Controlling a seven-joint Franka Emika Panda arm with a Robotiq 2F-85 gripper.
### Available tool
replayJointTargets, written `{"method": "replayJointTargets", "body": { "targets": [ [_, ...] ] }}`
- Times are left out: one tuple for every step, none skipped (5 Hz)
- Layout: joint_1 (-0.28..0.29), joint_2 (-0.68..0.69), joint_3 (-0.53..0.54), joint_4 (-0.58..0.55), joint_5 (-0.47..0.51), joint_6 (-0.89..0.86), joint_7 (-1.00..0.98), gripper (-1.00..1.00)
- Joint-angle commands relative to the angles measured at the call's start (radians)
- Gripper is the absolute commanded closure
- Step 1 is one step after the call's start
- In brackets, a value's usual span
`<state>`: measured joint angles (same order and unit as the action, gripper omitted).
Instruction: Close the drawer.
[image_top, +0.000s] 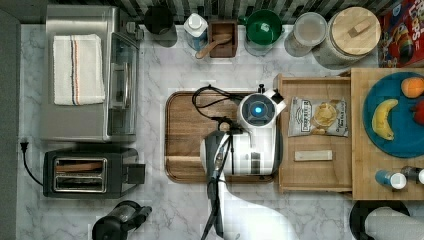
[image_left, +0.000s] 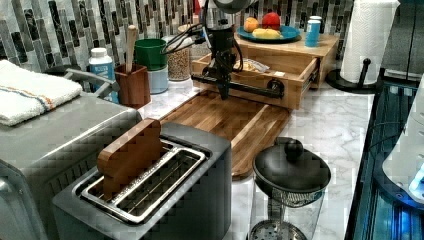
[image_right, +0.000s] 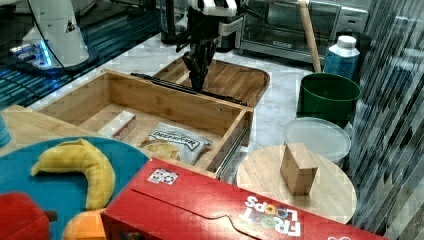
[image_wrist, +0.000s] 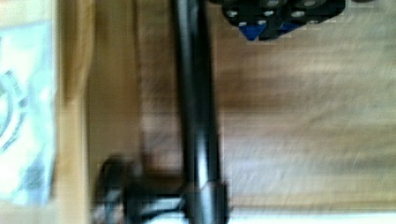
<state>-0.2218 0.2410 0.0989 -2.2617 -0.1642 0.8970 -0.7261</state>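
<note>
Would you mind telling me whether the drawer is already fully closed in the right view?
No, the drawer stands pulled out, with a chip bag visible inside.

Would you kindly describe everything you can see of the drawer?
The drawer is a shallow rectangular box of light wood with raised rims, pulled out from under a light-wood top and standing open. A long black bar handle runs along its front on round mounts. Inside lie a chip bag and a small white box. The tool hangs at the handle, over a dark wooden tray.
</note>
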Motion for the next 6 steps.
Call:
{"method": "replayJointTargets", "body": {
  "targets": [
    [-0.043, -0.005, -0.049, 0.116, -0.088, -0.004, -0.21, 1.0],
    [-0.086, 0.003, -0.06, 0.107, -0.116, 0.038, -0.269, 1.0],
    [-0.13, 0.031, -0.068, 0.133, -0.1, 0.013, -0.358, 1.0],
    [-0.159, 0.015, -0.098, 0.122, -0.129, 0.029, -0.379, 1.0],
    [-0.211, 0.044, -0.116, 0.169, -0.067, 0.028, -0.472, 1.0],
    [-0.253, 0.088, -0.134, 0.197, -0.026, 0.071, -0.545, 1.0]
  ]
}}
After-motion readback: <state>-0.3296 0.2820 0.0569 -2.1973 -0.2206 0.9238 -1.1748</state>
